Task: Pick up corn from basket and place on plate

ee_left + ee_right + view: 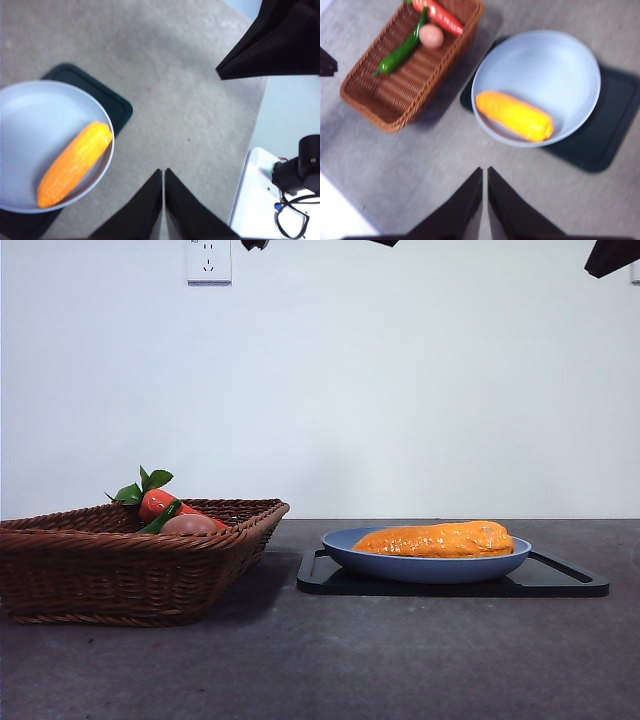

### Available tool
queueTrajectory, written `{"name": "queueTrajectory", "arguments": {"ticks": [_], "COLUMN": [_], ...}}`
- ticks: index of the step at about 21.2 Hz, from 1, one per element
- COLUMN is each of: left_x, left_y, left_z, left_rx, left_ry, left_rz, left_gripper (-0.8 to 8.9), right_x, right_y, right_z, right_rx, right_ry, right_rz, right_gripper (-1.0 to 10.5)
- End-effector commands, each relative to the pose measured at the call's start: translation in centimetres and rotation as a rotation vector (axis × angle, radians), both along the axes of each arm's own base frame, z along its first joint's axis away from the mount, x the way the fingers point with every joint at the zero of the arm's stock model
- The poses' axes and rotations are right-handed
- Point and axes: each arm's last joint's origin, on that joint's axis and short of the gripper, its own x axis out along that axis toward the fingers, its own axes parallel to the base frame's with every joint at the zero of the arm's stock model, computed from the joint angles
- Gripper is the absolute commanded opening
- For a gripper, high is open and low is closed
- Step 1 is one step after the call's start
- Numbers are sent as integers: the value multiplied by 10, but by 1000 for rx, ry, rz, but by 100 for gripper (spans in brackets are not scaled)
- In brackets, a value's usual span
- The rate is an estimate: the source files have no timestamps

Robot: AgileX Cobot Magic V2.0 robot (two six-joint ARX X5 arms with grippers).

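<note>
Grey desk (330, 660) runs back to a plain white wall with a socket (208, 260) high up. On it the corn (435, 539) lies flat inside the light-blue plate (425, 567), its long axis level with the desk and running side to side across the front view. From the right wrist camera the cob (514, 115) sits slantwise near the plate's rim (580, 55), ahead of the right gripper (484, 172), whose 2 jaws are pressed together with only a sliver between them, holding nothing. The left gripper (163, 175) is likewise closed tight and empty; from it the corn (75, 163) lies off to one side, slanted, one end almost at the plate's edge (107, 125). The plate rests on a black tray (560, 580). The wicker basket (110, 570) stands apart from the tray and holds a carrot (440, 15), a green pepper (400, 52) and a pinkish egg (431, 36). Both arms hang high, well clear of everything.
</note>
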Motion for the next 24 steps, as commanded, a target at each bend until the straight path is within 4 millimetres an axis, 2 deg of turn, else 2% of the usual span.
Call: {"name": "queueTrajectory", "arguments": {"ticks": [1,5,7,10,12,14,17,21,24], "left_x": [3,20,21,11,-5,-26,-60,-94,-108], "left_y": [4,38,64,113,146,176,210,228,231], "left_z": [11,30,43,53,48,32,-6,-61,-97], "left_rx": [-13,-60,-76,-122,-149,-165,-163,-144,-131], "left_ry": [-79,-255,-336,-453,-522,-583,-642,-704,-717], "left_rz": [7,95,151,283,386,492,634,768,848], "left_gripper": [7,7,7,7,8,7,7,7,7], "right_x": [4,9,11,15,17,18,21,23,24], "right_y": [1,1,2,2,2,2,2,3,3], "right_z": [7,13,15,20,22,25,29,33,35], "right_rx": [2,9,12,17,20,23,27,31,33], "right_ry": [-60,-143,-179,-237,-272,-308,-361,-402,-431], "right_rz": [9,8,8,9,8,8,8,8,8], "right_gripper": [3,3,3,3,3,3,3,3,3]}}
